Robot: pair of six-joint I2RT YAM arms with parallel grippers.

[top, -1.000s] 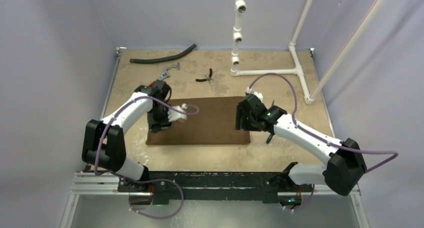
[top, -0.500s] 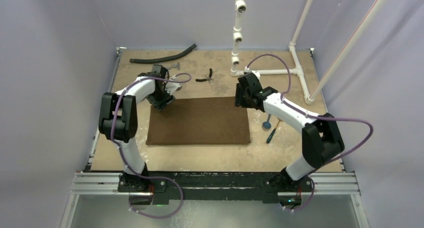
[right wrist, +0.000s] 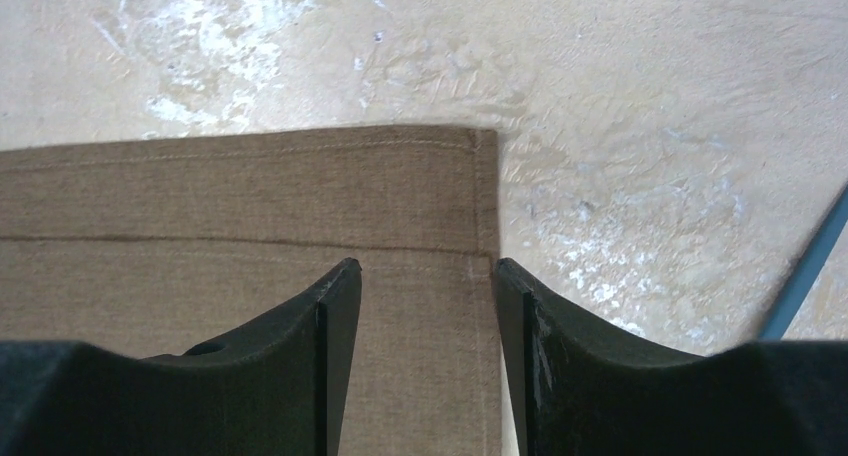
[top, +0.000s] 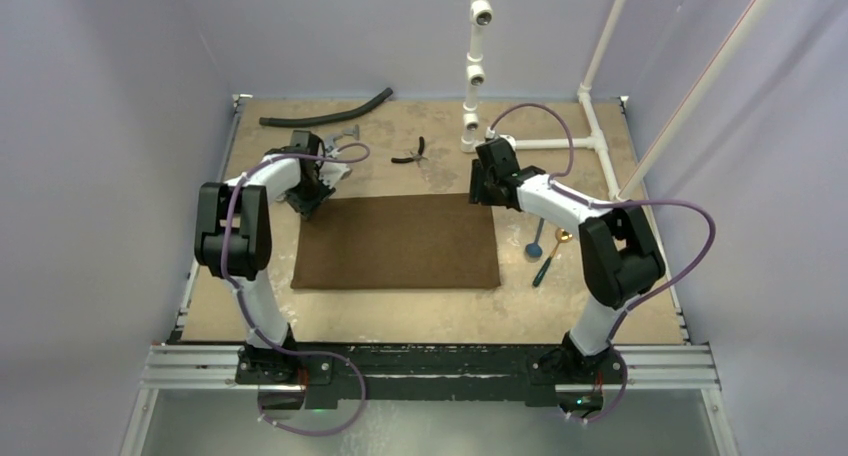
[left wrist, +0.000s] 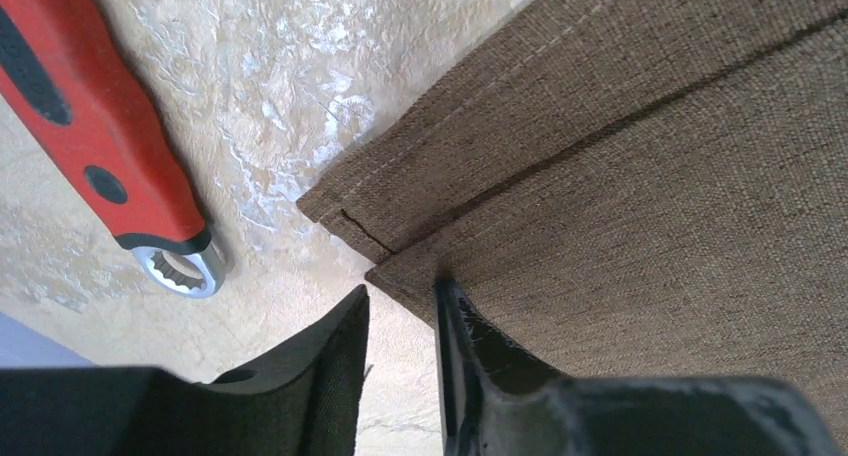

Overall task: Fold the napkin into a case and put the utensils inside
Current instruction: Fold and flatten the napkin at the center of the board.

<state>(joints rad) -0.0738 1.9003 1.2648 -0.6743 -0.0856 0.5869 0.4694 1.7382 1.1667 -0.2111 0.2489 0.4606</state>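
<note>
Napkin [top: 397, 242] lies flat mid-desk, dark brown, with a seam or fold line running near its far edge. Utensils [top: 537, 248] lie on the bare desk [top: 430, 311] just right of it, none inside.

Step in hand, by my reading: taking the two far corners for a fold. The next move calls for both claws to pinch cloth only, then lift together.

Left claw [left wrist: 400, 294]: jaws narrowly parted, straddling the far-left corner's edge, gripping nothing. Right claw [right wrist: 425, 271]: parted wider, over the far-right corner, empty.
</note>
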